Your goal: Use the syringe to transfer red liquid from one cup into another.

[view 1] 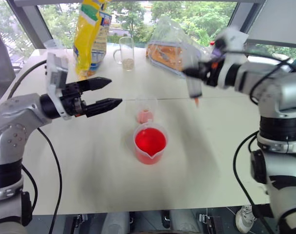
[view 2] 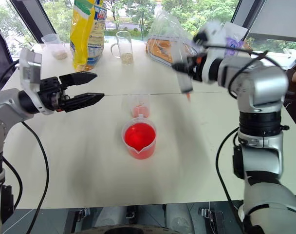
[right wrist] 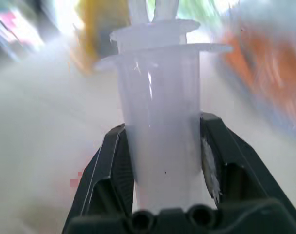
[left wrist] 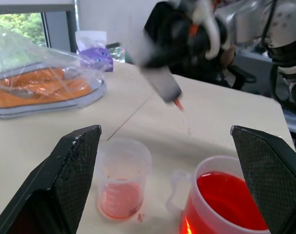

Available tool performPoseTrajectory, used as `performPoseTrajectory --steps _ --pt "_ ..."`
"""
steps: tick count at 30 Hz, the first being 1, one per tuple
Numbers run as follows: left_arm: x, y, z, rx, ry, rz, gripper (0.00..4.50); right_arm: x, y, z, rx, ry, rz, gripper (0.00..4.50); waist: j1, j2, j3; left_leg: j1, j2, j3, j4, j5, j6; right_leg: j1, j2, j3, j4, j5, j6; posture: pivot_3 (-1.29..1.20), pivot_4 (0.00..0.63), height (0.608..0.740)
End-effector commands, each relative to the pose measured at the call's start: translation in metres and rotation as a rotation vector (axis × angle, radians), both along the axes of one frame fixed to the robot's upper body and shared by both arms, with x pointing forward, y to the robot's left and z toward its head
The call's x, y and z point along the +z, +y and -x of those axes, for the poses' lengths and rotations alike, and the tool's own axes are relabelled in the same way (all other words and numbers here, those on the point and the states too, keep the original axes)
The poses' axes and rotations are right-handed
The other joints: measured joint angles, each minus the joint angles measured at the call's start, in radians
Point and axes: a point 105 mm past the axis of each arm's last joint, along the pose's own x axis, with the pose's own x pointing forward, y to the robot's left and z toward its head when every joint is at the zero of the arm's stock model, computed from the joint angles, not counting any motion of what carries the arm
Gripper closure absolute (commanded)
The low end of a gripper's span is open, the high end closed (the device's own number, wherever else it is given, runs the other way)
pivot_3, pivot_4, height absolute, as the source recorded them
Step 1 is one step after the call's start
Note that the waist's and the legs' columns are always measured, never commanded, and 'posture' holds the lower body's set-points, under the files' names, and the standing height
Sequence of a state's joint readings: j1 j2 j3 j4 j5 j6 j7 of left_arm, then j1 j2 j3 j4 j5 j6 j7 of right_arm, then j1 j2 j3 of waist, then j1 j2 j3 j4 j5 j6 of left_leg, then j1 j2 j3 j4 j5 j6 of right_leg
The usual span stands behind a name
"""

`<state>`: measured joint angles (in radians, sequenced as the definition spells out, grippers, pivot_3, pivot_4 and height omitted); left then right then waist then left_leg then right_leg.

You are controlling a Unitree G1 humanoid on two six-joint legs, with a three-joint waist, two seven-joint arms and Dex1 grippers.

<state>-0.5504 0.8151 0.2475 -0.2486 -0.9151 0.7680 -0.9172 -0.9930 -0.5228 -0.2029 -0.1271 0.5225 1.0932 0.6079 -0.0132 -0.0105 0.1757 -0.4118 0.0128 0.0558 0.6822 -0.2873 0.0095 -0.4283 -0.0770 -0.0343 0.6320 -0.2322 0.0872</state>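
Hovering above the surface (view 1: 89,165), the right end effector (view 1: 194,73) clamps the syringe (view 1: 194,90), blurred, tip down; the spouted beaker (view 1: 150,144) of red liquid (view 1: 150,140) and the small cup (view 1: 145,111) stand below, bare surface all around. The left end effector (view 1: 104,92) gapes empty, well above them. Left wrist view: both cups sit between its fingers (left wrist: 65,180). Right wrist view: fingers (right wrist: 109,170) pinch the barrel; background smeared.

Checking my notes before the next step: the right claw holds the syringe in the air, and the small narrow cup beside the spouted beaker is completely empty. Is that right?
Not quite. The small narrow cup holds a shallow layer of red liquid, as the left wrist view shows. The rest stands: the right claw holds the syringe in the air, and the cup stands beside the spouted beaker.
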Motion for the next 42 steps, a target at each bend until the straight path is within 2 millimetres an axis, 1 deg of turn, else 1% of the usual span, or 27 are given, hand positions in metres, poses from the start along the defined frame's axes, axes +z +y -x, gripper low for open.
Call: performPoseTrajectory --steps 1,3,4,5,7,9,13,16,19,24,28,36,42 --pt "0.021 -0.006 0.002 -0.06 -0.049 0.024 0.1 0.031 0.017 0.047 0.211 -0.201 -0.141 3.0 0.002 0.0 0.0 0.0 0.0 0.0 0.0 0.0 0.0 0.0 0.0 0.0 0.0 0.0 0.0 0.0 0.15 0.74" --pt "0.029 -0.01 0.001 -0.089 -0.054 0.033 0.1 0.03 0.025 0.065 0.297 -0.256 -0.195 3.0 0.004 -0.001 0.0 0.0 0.0 -0.001 0.0 0.0 0.0 0.001 0.0 -0.001 0.0 0.0 0.0 0.0 0.15 0.74" --pt "0.031 -0.011 0.0 -0.099 -0.055 0.034 0.1 0.032 0.026 0.07 0.307 -0.306 -0.236 3.0 0.003 0.0 0.0 0.0 0.0 -0.001 0.0 0.0 0.0 0.002 0.0 -0.001 0.0 0.0 0.0 0.0 0.15 0.74" --pt "0.034 -0.013 0.0 -0.115 -0.056 0.037 0.1 0.028 0.029 0.073 0.324 -0.317 -0.256 3.0 0.001 0.0 0.0 0.0 -0.001 -0.001 0.001 0.0 0.0 0.002 -0.001 0.0 0.0 0.0 0.0 0.0 0.15 0.74" --pt "0.037 -0.018 -0.001 -0.144 -0.055 0.035 0.1 0.008 0.041 0.079 0.364 -0.323 -0.255 3.0 0.0 0.0 0.0 0.001 -0.001 0.0 0.001 0.0 0.0 0.002 -0.001 0.0 0.0 0.001 0.001 0.0 0.15 0.74" --pt "0.039 -0.022 -0.001 -0.164 -0.052 0.032 0.1 -0.018 0.056 0.086 0.422 -0.309 -0.209 3.0 0.001 0.0 0.0 0.001 -0.001 0.0 0.001 0.0 0.0 0.002 -0.001 0.0 0.0 0.001 0.001 0.0 0.15 0.74" --pt "0.041 -0.025 0.0 -0.198 -0.041 0.021 0.1 -0.049 0.072 0.099 0.514 -0.306 -0.128 3.0 -0.004 0.0 0.0 0.001 -0.001 0.0 0.001 0.0 0.0 0.001 0.0 0.0 0.0 0.001 0.001 0.0 0.15 0.74" --pt "0.043 -0.029 0.002 -0.226 -0.037 0.01 0.1 -0.067 0.077 0.1 0.535 -0.299 -0.092 3.0 -0.002 0.0 0.0 0.001 -0.001 0.0 0.001 0.0 0.0 0.001 0.0 0.0 0.0 0.001 0.001 0.0 0.15 0.74" --pt "0.045 -0.033 0.007 -0.258 -0.027 0.007 0.1 -0.076 0.078 0.098 0.539 -0.296 -0.081 3.0 -0.001 0.0 0.0 0.001 -0.001 0.0 0.001 0.0 0.0 0.001 0.0 0.0 0.0 0.001 0.001 0.0 0.15 0.74" --pt "0.041 -0.036 0.016 -0.299 -0.008 -0.018 0.1 -0.095 0.078 0.095 0.546 -0.288 -0.036 3.0 0.0 0.0 0.0 0.001 -0.001 0.0 0.001 0.0 0.0 0.002 0.0 0.0 0.0 0.001 0.001 0.0 0.15 0.74" --pt "0.04 -0.037 0.021 -0.318 -0.004 -0.031 0.1 -0.101 0.077 0.094 0.549 -0.282 -0.025 3.0 0.0 0.0 0.0 0.001 -0.001 0.0 0.001 0.0 0.0 0.002 0.0 0.0 0.0 0.001 0.001 0.0 0.15 0.74" --pt "0.036 -0.038 0.037 -0.381 0.019 -0.063 0.1 -0.104 0.077 0.092 0.546 -0.276 -0.024 3.0 0.0 0.0 0.0 0.002 -0.001 -0.001 0.001 0.001 -0.001 0.002 0.0 0.001 0.0 0.001 0.001 0.0 0.15 0.74" --pt "0.025 -0.052 0.031 -0.352 -0.001 -0.078 0.1 -0.1 0.077 0.092 0.548 -0.279 -0.021 3.0 0.003 0.0 0.0 0.002 -0.001 -0.001 0.001 0.001 -0.001 0.002 0.0 0.001 0.0 0.001 0.001 0.0 0.15 0.74"
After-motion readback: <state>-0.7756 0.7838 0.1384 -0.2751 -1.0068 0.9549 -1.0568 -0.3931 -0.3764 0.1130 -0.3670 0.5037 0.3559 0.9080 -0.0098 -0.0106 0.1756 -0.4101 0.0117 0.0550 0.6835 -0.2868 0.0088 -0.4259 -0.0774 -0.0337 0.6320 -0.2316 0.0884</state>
